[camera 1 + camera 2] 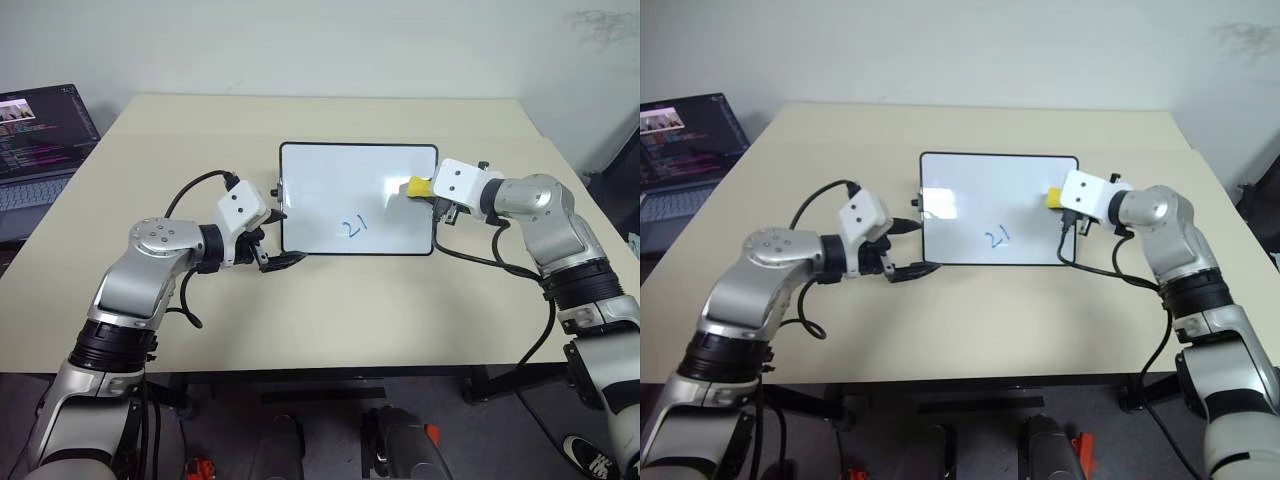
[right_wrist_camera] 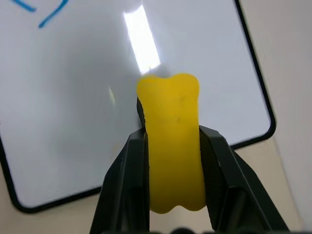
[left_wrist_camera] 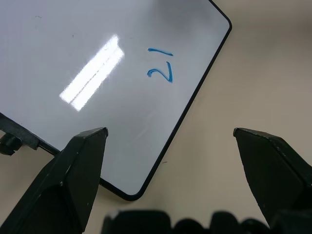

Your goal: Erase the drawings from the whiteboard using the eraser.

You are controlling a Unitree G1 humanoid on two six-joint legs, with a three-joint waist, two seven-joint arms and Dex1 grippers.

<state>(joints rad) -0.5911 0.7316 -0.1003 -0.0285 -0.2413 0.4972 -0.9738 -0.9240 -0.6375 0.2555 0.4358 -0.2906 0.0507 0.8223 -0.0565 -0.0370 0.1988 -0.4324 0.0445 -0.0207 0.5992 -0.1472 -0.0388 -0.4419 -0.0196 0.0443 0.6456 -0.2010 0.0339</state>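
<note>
The only writing I can read is a blue "21" (image 1: 353, 228) on the whiteboard (image 1: 330, 175), low and near the middle of its near long edge; the rest of the white surface looks bare, with a bright glare streak across it. The board is white and glossy with a thin black frame, rounded corners and a small black knob (image 1: 275, 190) on its left short side, and it lies flat near the middle of the beige desk (image 1: 330, 310). A laptop (image 1: 40, 140) with a lit dark screen sits at the desk's far left corner; its text is too small to read. My right pincer (image 2: 173, 146) pinches the eraser (image 2: 171, 141), a yellow block with notched ends, over the board's right part, well apart from the "21". My left pincer (image 3: 170, 141) is spread wide and holds nothing, its fingers (image 3: 73, 170) at the board's near left corner.
</note>
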